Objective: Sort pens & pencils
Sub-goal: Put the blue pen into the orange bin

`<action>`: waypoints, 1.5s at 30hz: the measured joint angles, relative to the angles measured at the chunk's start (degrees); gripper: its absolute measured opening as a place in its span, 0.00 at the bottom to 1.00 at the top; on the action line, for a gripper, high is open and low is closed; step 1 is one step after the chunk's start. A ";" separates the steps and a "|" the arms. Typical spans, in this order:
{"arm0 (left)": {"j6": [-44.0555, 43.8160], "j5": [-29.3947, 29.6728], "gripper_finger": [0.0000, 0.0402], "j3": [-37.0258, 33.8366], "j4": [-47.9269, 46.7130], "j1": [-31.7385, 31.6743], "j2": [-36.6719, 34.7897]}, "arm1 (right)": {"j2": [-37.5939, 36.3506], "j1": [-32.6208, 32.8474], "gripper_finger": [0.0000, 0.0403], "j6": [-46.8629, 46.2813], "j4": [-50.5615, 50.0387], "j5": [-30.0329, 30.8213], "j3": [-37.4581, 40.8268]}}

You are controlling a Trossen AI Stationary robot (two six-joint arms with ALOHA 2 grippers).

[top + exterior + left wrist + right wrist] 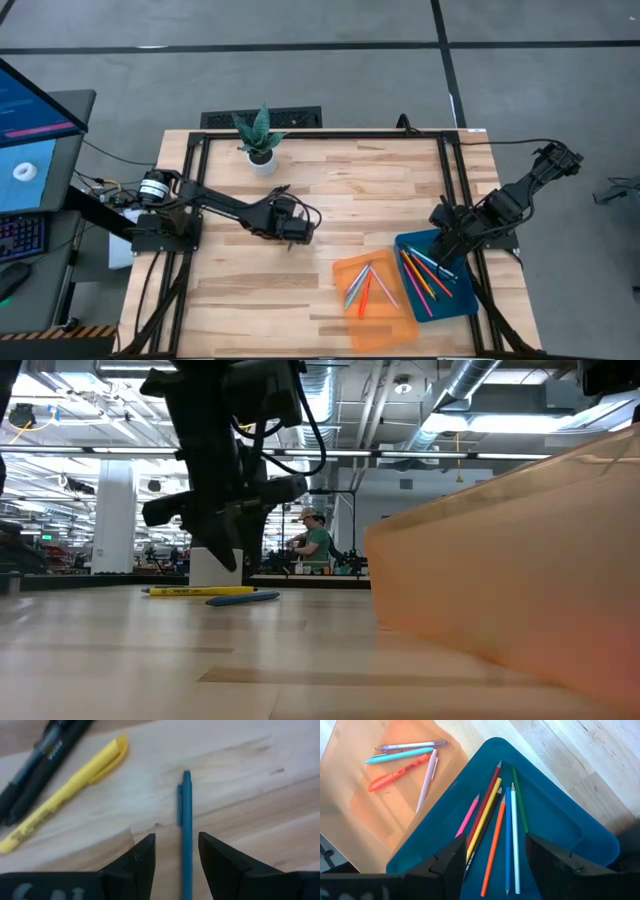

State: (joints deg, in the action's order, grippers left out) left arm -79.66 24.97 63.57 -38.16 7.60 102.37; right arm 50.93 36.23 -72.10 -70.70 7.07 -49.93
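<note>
Near the middle of the wooden table (330, 200), down the board from the potted plant (259, 140), the left gripper (176, 851) sits low over the surface, fingers (142, 857) spread apart with a blue pen (186, 830) lying on the table below them, not clamped. Just beside that pen, in the left wrist view, lies a yellow pen (70, 790), and past it two black pens (42, 757) side by side, all flat on the bare wood. The low view shows the yellow and blue pens lying close together under the left arm, with a person in a green top seated far back in the room (314, 540). Farther from the plant, toward the near right corner of the table, the right gripper (492, 857) hangs over the blue tray (570, 827), released and holding nothing. In that tray lie pencils (492, 817) roughly parallel: pink, red, yellow, black, orange, blue, white, green. Touching the blue tray on the side nearer the table's middle is the orange tray (370, 815), holding four pens (402, 762): a pale purple one, a light blue one, an orange-red one and a pinkish-white one.
</note>
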 joint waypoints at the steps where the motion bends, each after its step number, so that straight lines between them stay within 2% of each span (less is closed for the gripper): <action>1: 0.01 0.72 0.35 0.00 -0.01 -0.13 0.00 | 0.00 0.00 0.55 0.02 0.00 0.00 0.00; 11: 2.21 0.41 0.35 0.15 1.27 -1.34 4.84 | -0.02 0.00 0.55 0.09 0.32 0.00 0.04; 19: 5.07 -2.70 0.35 0.48 4.64 -1.84 6.34 | -0.01 0.00 0.55 0.49 0.48 0.02 0.04; 24: 4.56 -3.71 0.35 2.54 1.23 -1.86 5.96 | -0.04 0.00 0.55 0.57 0.46 0.02 0.04; 31: 16.02 -3.17 0.35 9.05 1.85 -1.36 5.77 | -0.02 0.00 0.55 0.57 0.46 0.02 0.04; 35: 17.97 -3.15 0.35 10.51 2.02 -1.44 6.14 | -0.02 0.00 0.55 0.57 0.46 0.09 0.04; 45: 20.31 -5.24 0.35 10.68 3.04 -1.62 12.25 | -0.02 0.00 0.55 0.57 0.52 0.24 0.02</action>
State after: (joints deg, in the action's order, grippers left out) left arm -59.35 19.73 74.26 -35.12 5.98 114.62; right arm 50.92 36.23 -71.53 -70.17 7.31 -49.91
